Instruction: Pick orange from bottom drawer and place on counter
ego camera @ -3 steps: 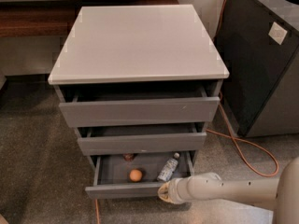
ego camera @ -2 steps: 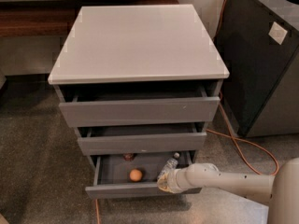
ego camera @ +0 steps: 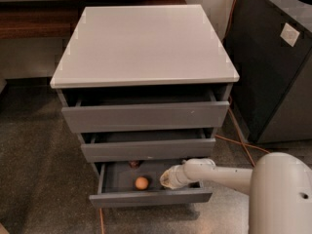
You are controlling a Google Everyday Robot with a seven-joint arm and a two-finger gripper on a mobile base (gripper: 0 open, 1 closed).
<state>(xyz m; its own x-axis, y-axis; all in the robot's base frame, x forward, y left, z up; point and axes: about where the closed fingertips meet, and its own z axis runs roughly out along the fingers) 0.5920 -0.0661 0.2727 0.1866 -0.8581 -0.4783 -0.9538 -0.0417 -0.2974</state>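
In the open bottom drawer (ego camera: 151, 198), the tool (ego camera: 165, 178) sits just beside the orange (ego camera: 141, 183), its opening impossible to tell.

Below the counter's (ego camera: 146, 43) front edge, the gripper (ego camera: 165, 178) sits in the bottom drawer (ego camera: 151, 197), whose rear is hidden. A small dark thing (ego camera: 133, 164) there is too small to identify.

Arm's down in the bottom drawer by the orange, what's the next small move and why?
Probably ease the pincer sideways toward the orange until it is around it. The pincer sits inside the open bottom drawer, beside the orange but apart from it, so that gap likely needs closing before any grasp.
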